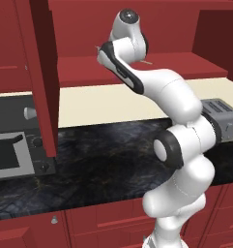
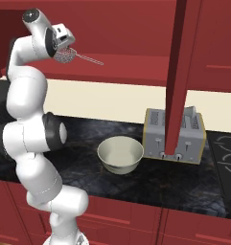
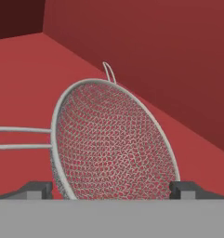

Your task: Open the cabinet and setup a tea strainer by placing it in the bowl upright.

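1. Dark marbled counter [image 2: 136, 184] runs under one dark red wall cabinet [image 2: 136, 67], both of its doors swung open.
2. One tea strainer [image 3: 113, 144] lies on the cabinet's red shelf, its thin handle pointing away to the side.
3. One gripper [image 3: 111, 189] has its fingers spread wide on either side of the mesh basket, not pinching it.
4. One cream bowl [image 2: 120, 154] sits on the counter just beside one silver toaster [image 2: 174, 136].
5. No writing can be read.
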Tool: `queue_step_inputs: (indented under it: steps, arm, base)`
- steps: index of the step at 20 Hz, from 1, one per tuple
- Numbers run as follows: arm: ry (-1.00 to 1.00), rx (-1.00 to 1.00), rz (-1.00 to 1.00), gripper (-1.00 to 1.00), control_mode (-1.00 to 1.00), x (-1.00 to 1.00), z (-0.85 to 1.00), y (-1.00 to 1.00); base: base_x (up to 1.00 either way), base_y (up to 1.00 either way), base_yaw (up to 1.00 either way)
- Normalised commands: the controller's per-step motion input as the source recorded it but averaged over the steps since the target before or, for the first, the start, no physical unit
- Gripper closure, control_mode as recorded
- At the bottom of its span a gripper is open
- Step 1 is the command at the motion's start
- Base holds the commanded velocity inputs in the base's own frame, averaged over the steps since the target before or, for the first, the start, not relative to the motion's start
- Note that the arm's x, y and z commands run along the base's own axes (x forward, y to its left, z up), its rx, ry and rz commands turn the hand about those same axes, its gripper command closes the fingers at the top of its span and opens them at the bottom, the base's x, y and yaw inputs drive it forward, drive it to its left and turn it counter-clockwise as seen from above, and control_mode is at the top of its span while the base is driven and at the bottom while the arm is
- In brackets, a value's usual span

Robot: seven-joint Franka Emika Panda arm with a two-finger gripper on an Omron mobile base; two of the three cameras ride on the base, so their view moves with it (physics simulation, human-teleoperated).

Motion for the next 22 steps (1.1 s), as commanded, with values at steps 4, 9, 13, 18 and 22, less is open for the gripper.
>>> queue_step_inputs:
  steps: [4,9,13,18,22]
  arm:
    - [0.02,0.00,0.00,-1.00,-1.00,0.15,-0.18,0.07]
    - [0.01,0.00,0.01,-1.00,-1.00,0.01,-0.08,0.11]
    - [0.01,0.00,0.00,-1.00,-1.00,0.00,-0.06,0.12]
    - [0.02,0.00,0.00,1.00,-1.00,0.00,-0.11,0.26]
    - [0.00,0.00,0.00,1.00,-1.00,0.02,-0.02,0.19]
  base:
    - [0.00,0.00,0.00]
    - [0.00,0.00,0.00]
    - [0.00,0.00,0.00]
    - [0.00,0.00,0.00]
    - [0.00,0.00,0.00]
